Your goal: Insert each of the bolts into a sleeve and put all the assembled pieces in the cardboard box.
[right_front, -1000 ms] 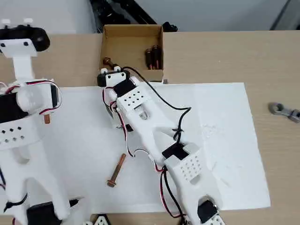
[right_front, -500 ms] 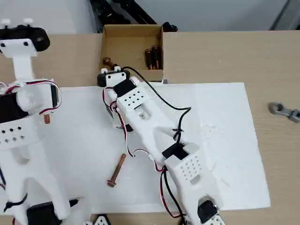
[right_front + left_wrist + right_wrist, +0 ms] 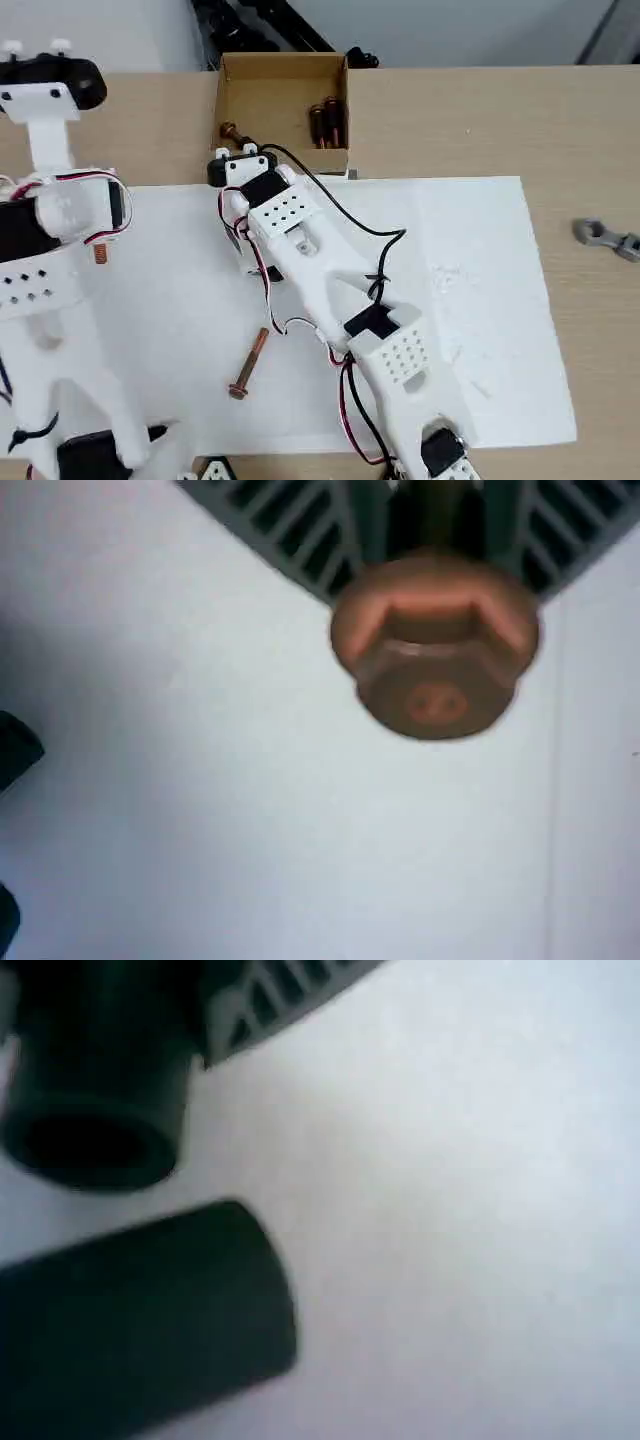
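My left gripper (image 3: 435, 515) is shut on a copper bolt (image 3: 435, 645), whose hex head faces the camera above the white sheet. From above, this bolt (image 3: 100, 254) hangs at the sheet's left edge under the left arm. My right gripper (image 3: 150, 1010) is shut on a black sleeve (image 3: 95, 1100) with its open end showing. A second black sleeve (image 3: 140, 1325) lies on the sheet just beside it. The right arm (image 3: 285, 215) reaches over the sheet toward the cardboard box (image 3: 240, 75). Another bolt (image 3: 250, 362) lies loose on the sheet.
Assembled pieces (image 3: 328, 122) lie at the box's right wall, and a bolt head (image 3: 231, 131) shows at its near left corner. A metal wrench (image 3: 605, 237) rests on the wooden table at far right. The white sheet (image 3: 470, 260) is bare to the right.
The right arm's elbow has edged slightly to the left. Nothing else has moved.
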